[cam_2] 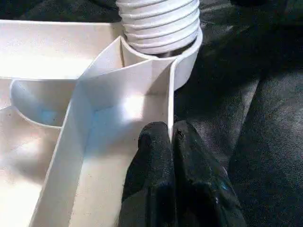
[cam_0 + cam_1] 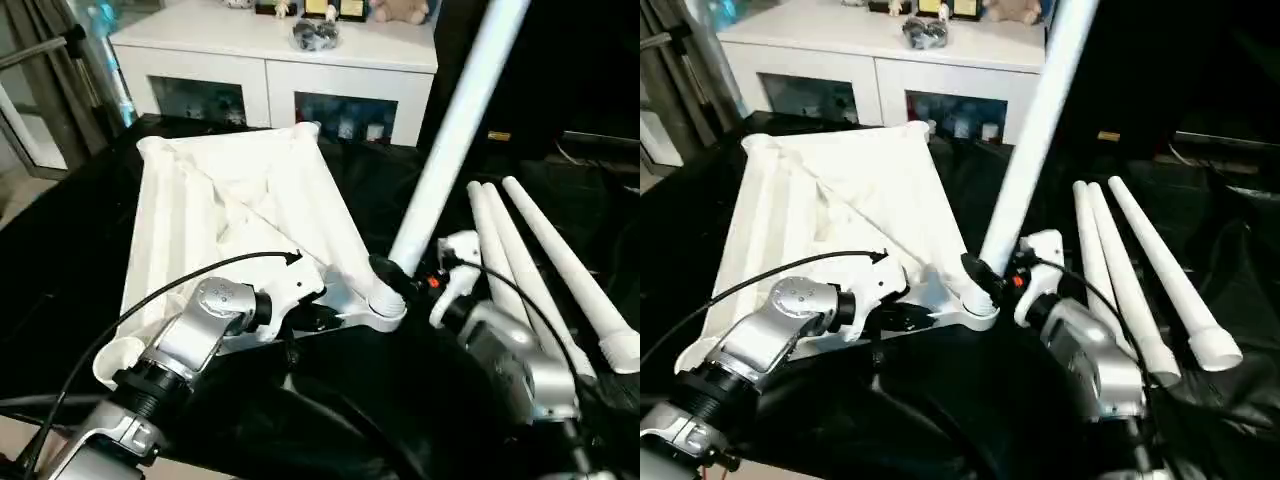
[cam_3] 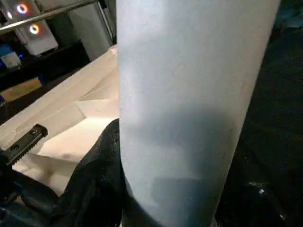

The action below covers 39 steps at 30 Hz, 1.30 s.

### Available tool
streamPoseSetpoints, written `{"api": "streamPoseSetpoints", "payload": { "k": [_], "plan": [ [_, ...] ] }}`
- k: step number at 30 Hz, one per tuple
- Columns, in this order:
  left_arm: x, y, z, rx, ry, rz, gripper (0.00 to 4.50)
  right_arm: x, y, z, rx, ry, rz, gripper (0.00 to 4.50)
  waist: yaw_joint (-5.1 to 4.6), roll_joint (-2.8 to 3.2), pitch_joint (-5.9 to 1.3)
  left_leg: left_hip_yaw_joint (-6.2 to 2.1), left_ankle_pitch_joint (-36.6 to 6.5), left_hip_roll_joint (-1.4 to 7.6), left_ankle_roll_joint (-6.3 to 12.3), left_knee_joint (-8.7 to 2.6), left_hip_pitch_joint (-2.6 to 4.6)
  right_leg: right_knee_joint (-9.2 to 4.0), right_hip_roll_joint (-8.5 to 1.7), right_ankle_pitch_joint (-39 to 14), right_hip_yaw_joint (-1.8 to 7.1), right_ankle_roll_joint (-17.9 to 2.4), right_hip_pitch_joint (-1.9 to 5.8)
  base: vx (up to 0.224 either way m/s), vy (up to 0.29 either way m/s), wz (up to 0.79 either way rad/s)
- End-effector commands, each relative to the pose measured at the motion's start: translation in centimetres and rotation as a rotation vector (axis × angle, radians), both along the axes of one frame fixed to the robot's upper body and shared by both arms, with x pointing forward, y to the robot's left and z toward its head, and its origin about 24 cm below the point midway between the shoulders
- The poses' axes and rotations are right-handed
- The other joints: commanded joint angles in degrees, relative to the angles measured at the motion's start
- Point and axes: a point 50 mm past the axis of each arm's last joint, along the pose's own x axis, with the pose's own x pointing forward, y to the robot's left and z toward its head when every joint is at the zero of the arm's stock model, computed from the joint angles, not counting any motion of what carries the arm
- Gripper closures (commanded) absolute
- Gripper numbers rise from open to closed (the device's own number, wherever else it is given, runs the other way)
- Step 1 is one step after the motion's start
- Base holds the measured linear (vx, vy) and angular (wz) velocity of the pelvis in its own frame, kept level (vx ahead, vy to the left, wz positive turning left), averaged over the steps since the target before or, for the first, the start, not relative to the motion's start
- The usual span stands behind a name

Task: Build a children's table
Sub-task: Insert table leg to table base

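Black-draped worktop (image 2: 60,250), white cabinet (image 2: 270,60) behind. Tabletop (image 2: 230,215) lies underside up. Left gripper (image 1: 171,142), jaws shut, pinches the rim wall beside the near corner socket (image 2: 385,310). Right gripper (image 2: 415,275) has its jaws closed around a leg (image 2: 455,135) standing tilted in that socket, threaded end (image 1: 158,21) partly entered. Step in hand: seating the first leg. Next probably turn it home while the left steadies. Three spare legs (image 2: 545,265) lie to the right.

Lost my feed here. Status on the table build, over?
Left gripper shut on tabletop rib. Right gripper holding leg, its threaded end in the near corner socket. Three spare legs lying right. Nothing in the way.
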Motion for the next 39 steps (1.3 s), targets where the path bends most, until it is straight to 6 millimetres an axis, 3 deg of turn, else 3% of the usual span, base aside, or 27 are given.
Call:
{"api": "streamPoseSetpoints", "payload": {
  "k": [1,10,14,15,16,20,21,23,24,28,29,33,39],
  "plan": [
    [0.5,0.2,0.4,0.003,-0.025,0.017,4.5,-1.2,-2.0,-3.0,-0.062,0.139,-0.103,2.59,-0.39,0.53,-2.35,-1.36,-19.3,3.05,-1.56,-5.72,1.03,-5.15,-4.27,-19.95,2.17,-10.48,0.69,0.0,0.0,0.0],
    [0.5,0.3,0.4,0.005,-0.039,0.019,4.5,-1.1,-1.6,-1.8,-0.089,0.044,-0.083,2.59,-0.37,0.11,-2.27,-1.21,-18.75,3.08,-1.17,-5.92,0.86,-5.67,-4.32,-22.78,2.28,-9.23,0.64,0.0,0.0,0.0],
    [0.4,0.3,0.4,0.005,-0.042,0.004,4.5,-0.8,-1.5,-0.9,-0.088,0.011,-0.056,2.59,-0.44,0.32,-2.15,-1.37,-19.23,3.11,-1.26,-6.11,0.72,-5.73,-4.36,-24.01,2.22,-8.9,0.66,0.0,0.0,0.0],
    [0.3,0.2,0.4,0.005,-0.043,-0.008,4.5,-0.7,-1.3,-0.4,-0.093,-0.007,-0.027,2.59,-0.4,0.65,-2.21,-1.41,-19.17,3.11,-1.32,-6.1,0.78,-5.67,-4.39,-23.9,2.26,-8.87,0.63,0.0,0.0,0.0],
    [0.3,0.2,0.4,0.005,-0.043,-0.008,4.5,-0.7,-1.3,-0.4,-0.093,-0.007,-0.027,2.59,-0.49,0.43,-2.17,-1.38,-19.14,3.1,-1.24,-6.12,0.65,-5.72,-4.32,-23.74,2.23,-8.83,0.71,0.0,0.0,0.0],
    [0.2,0.2,0.5,0.013,-0.047,-0.031,4.5,-0.4,-0.9,0.7,-0.11,-0.047,0.042,2.59,-0.44,0.53,-2.31,-1.2,-16.89,3.08,-0.74,-5.97,0.49,-5.46,-4.31,-20.49,2.28,-9.7,0.85,0.0,0.0,0.0],
    [0.2,0.3,0.6,0.018,-0.05,-0.039,4.5,-0.3,-0.7,1.4,-0.124,-0.072,0.077,2.59,-0.56,0.12,-2.35,-1.09,-15.97,3.12,-0.49,-5.93,0.4,-5.4,-4.22,-19.33,2.29,-9.94,0.97,0.0,0.0,0.0],
    [0.2,0.4,0.6,0.022,-0.052,-0.045,4.5,-0.3,-0.6,1.9,-0.137,-0.093,0.106,2.59,-0.43,0.37,-2.42,-1.15,-14.69,3.15,-0.28,-5.93,0.32,-5.12,-4.19,-17.7,2.21,-10.23,1.16,0.0,0.0,0.0],
    [0.2,0.8,0.6,0.032,-0.056,-0.044,4.5,-0.2,-0.5,2.5,-0.155,-0.118,0.126,2.59,-0.5,-0.04,-2.45,-0.97,-13.65,3.12,0.28,-5.74,0.27,-4.97,-4.19,-16.31,2.24,-10.52,1.19,0.0,0.0,0.0],
    [0.1,1.5,0.5,0.045,-0.056,-0.045,4.5,0.0,-0.3,3.4,-0.162,-0.151,0.144,2.59,-0.79,0.1,-2.61,-0.95,-10.84,3.09,0.84,-5.61,0.03,-4.59,-4.11,-12.65,2.18,-11.01,1.43,0.0,0.0,0.0],
    [0.0,1.6,0.5,0.047,-0.055,-0.049,4.5,0.2,-0.3,3.9,-0.136,-0.158,0.14,2.59,-0.94,-0.09,-2.64,-0.84,-10.46,3.06,1.0,-5.52,0.07,-4.5,-3.99,-11.49,2.15,-11.39,1.44,0.0,0.0,0.0],
    [0.0,2.1,0.1,0.073,-0.055,-0.042,4.5,0.7,0.3,5.2,-0.086,-0.191,0.161,2.59,-1.41,-0.34,-2.71,-0.8,-9.28,3.05,1.81,-5.33,-0.03,-4.23,-4.16,-9.31,2.11,-12.6,1.7,0.0,0.0,0.0],
    [-0.2,2.0,0.0,0.07,-0.052,-0.039,4.5,0.9,0.6,5.1,-0.086,-0.213,0.161,2.59,-1.37,-0.27,-2.59,-0.69,-9.31,3.1,1.9,-5.3,0.06,-4.23,-4.21,-10.12,2.12,-12.9,1.6,0.0,0.0,0.0]
  ]
}}
